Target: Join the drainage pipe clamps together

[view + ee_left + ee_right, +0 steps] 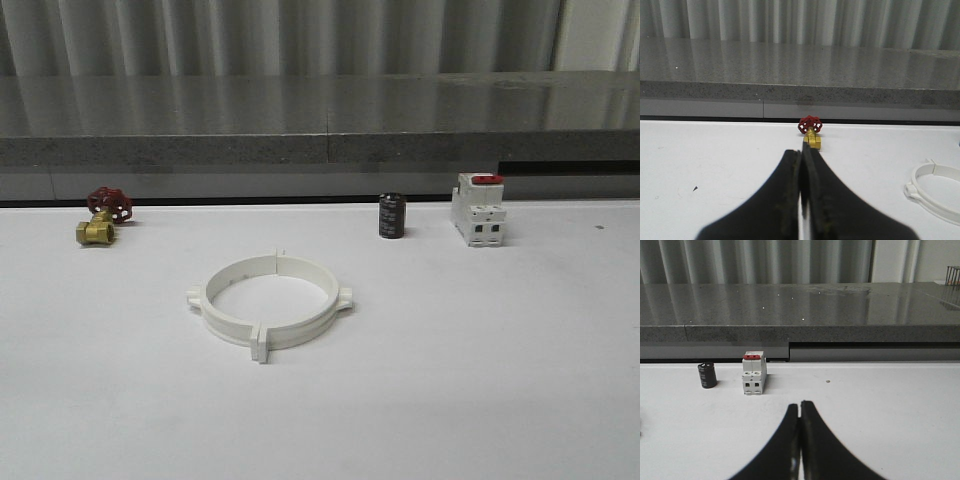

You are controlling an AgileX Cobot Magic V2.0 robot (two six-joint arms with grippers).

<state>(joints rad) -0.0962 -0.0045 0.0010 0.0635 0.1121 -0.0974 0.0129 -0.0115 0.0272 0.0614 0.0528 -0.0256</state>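
Note:
The two white drainage pipe clamps (268, 300) lie flat on the white table, their end tabs meeting so that they form one wide ring with a lug on each side. Part of that ring (935, 192) shows at the edge of the left wrist view. My left gripper (802, 150) hovers over bare table with its black fingers pressed together and nothing between them, well apart from the ring. My right gripper (800, 404) is likewise shut and empty, over bare table near the circuit breaker.
A brass valve with a red handwheel (103, 215) sits at the back left, also seen past my left gripper as the brass valve (811, 131). A small black cylinder (391, 215) and a white circuit breaker (478, 209) stand at the back right. A grey ledge (320, 120) runs behind the table.

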